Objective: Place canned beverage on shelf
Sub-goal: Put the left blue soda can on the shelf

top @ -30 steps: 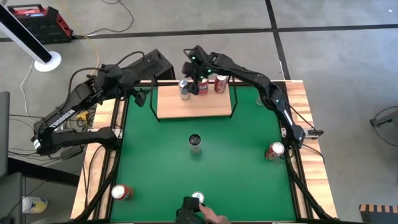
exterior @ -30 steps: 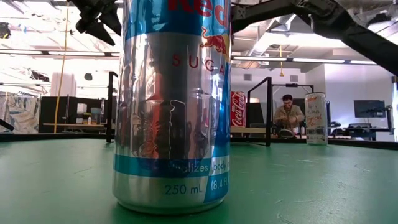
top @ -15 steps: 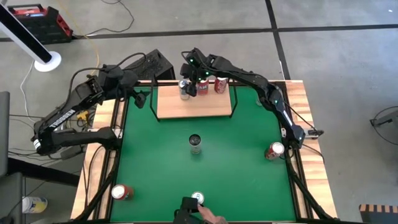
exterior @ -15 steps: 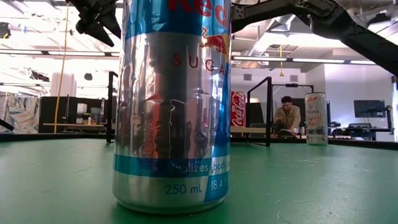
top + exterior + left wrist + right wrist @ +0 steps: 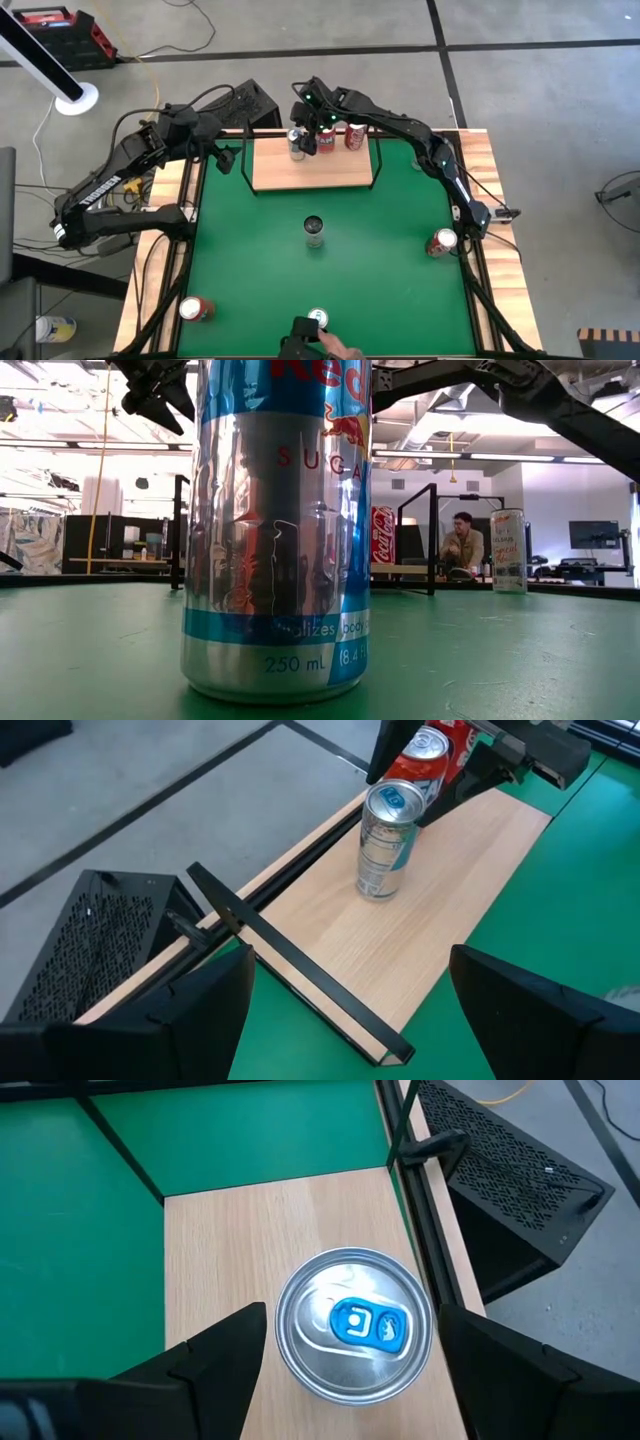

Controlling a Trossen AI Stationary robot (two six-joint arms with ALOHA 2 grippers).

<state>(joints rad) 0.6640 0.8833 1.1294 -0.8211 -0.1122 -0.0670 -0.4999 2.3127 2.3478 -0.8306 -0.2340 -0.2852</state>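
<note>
The right pincer [image 5: 311,128] hangs spread wide above a silver can with a blue tab [image 5: 353,1327] standing at the far edge of the light-wood shelf with black wire frame [image 5: 312,169], not gripping it. The left pincer [image 5: 226,157], also wide, waits left of the shelf

The shelf [image 5: 312,167] is set at the far middle of the mat [image 5: 380,270]; three cans [image 5: 297,145] are stood along its far edge, with the right gripper [image 5: 312,135] held over them; the left gripper [image 5: 232,158] is kept just left of the shelf; five more cans [image 5: 315,231] are spread over the mat, well apart.
</note>
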